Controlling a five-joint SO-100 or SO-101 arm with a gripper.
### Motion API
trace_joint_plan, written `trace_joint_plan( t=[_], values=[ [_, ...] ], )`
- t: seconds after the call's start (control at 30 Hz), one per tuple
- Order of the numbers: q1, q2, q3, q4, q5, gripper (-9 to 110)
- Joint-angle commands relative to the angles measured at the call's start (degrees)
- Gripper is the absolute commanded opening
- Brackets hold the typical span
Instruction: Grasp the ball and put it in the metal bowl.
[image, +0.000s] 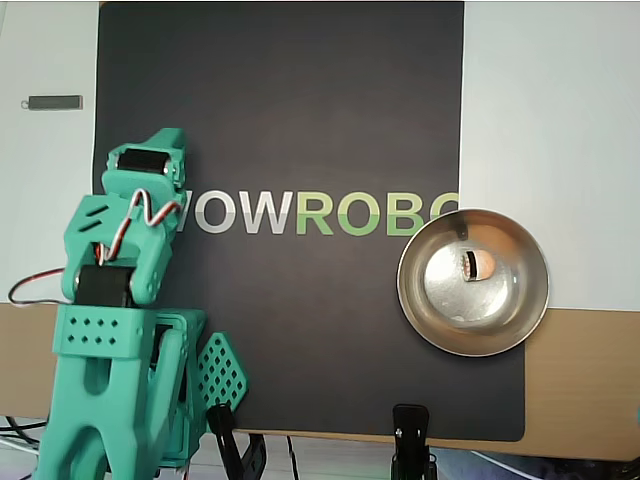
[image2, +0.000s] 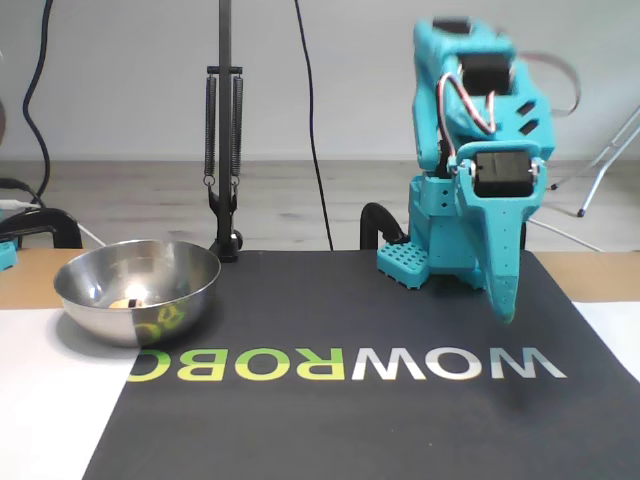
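Since the ball (image: 481, 265) already lies inside the metal bowl (image: 473, 337), a little toward twelve o'clock of the bowl's centre in the overhead view, the task reads as done. In the fixed view the bowl (image2: 137, 292) sits at about nine o'clock on the corner of the black mat (image: 320, 120), and only an orange glow low inside it hints at the ball. The teal arm is folded near its base at roughly eight o'clock in the overhead view, well apart from the bowl. Its hand (image2: 506, 300) hangs point-down over the mat in the fixed view, holding nothing; the fingers look drawn together into one narrow tip, though I cannot tell for sure whether a slit remains. Little looks likely to go wrong now. The chief risk would be a wide sweep of the arm across the mat toward three o'clock in the overhead view, which could knock the light bowl and roll the ball out onto the desk (image: 590, 360).
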Motion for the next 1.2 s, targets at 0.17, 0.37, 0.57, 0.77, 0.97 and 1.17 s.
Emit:
trace_joint_plan(
  t=[0.17, 0.37, 0.57, 0.77, 0.97, 1.17],
  values=[
    [0.0, 22.1, 16.2, -8.3, -0.3, 0],
    [0.3, 32.8, 19.1, -3.9, -0.3, 0],
    [0.1, 38.3, 19.1, 4.8, -0.3, 0],
    [0.4, 41.8, 19.0, 13.9, -0.3, 0],
    [0.6, 43.9, 18.9, 19.9, -0.3, 0],
    [1.8, 43.9, 18.9, 20.0, -0.4, 0]
  ],
)
